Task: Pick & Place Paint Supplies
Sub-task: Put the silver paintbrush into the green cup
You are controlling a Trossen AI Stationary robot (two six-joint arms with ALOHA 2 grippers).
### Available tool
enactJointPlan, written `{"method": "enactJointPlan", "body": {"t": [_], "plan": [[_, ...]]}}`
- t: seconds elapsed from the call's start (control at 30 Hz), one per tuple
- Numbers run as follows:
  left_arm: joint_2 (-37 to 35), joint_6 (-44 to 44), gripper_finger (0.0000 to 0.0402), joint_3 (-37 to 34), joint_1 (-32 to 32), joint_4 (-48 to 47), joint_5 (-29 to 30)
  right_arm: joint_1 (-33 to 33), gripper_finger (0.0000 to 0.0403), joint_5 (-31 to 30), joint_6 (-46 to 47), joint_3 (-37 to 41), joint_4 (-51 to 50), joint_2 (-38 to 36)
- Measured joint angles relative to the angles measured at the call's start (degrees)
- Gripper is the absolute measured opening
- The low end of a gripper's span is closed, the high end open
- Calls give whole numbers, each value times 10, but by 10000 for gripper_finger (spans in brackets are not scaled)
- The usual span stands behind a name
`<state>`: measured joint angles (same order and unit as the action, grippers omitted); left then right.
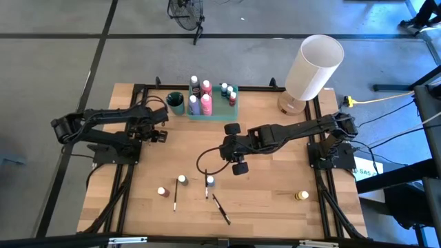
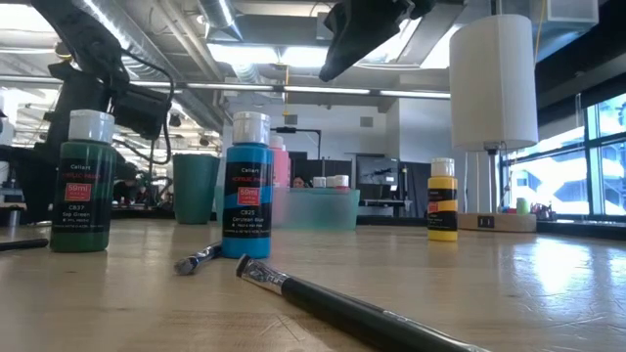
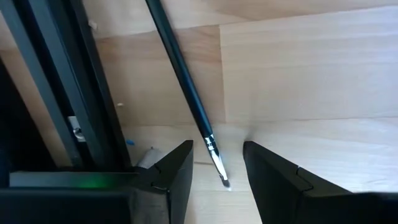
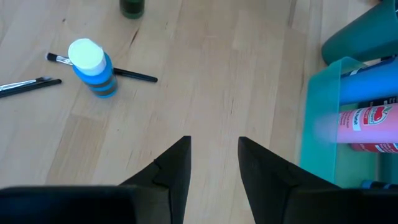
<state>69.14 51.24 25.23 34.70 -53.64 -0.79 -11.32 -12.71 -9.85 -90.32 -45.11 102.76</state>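
Observation:
A thin dark paintbrush (image 3: 186, 87) lies flat on the wood. Its bristle end (image 3: 219, 169) sits between the fingers of my left gripper (image 3: 217, 149), which points down, stands open and touches nothing. That gripper is near the table's left side (image 1: 160, 132). My right gripper (image 4: 214, 142) hangs open above the table's middle (image 1: 224, 149). Blue (image 1: 209, 181), green (image 1: 182, 180), red (image 1: 162, 192) and yellow (image 1: 302, 196) bottles stand upright near the front. Loose brushes (image 1: 220, 209) lie among them.
A translucent green tray (image 1: 222, 110) with several bottles stands at the back centre, with a dark green cup (image 1: 175, 103) to its left. A big white lamp (image 1: 313, 69) stands at the back right. A black frame rail (image 3: 68, 93) runs close by my left gripper.

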Motion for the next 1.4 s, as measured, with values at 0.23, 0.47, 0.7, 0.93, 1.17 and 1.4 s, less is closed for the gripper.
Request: {"method": "enactJointPlan", "body": {"t": [0.23, 0.47, 0.7, 0.93, 1.17, 1.4], "plan": [[0, -7, 138, -1, 17, 5, -9, 0, 134, -1, 0, 0, 1, 0], [1, 10, 112, -2, 1, 10, -19, 0, 134, -2, 0, 0, 1, 0], [2, 36, 94, -2, -17, 14, -21, 0, 134, -2, 0, 0, 1, 0], [2, 59, 90, -2, -40, 17, -25, 0, 134, -1, 0, 0, 1, 0], [2, 72, 89, -2, -54, 19, -32, 0, 134, -1, 0, 0, 1, 0], [2, 84, 88, -2, -57, 20, -34, 0, 135, -1, 0, 0, 1, 0]]}}
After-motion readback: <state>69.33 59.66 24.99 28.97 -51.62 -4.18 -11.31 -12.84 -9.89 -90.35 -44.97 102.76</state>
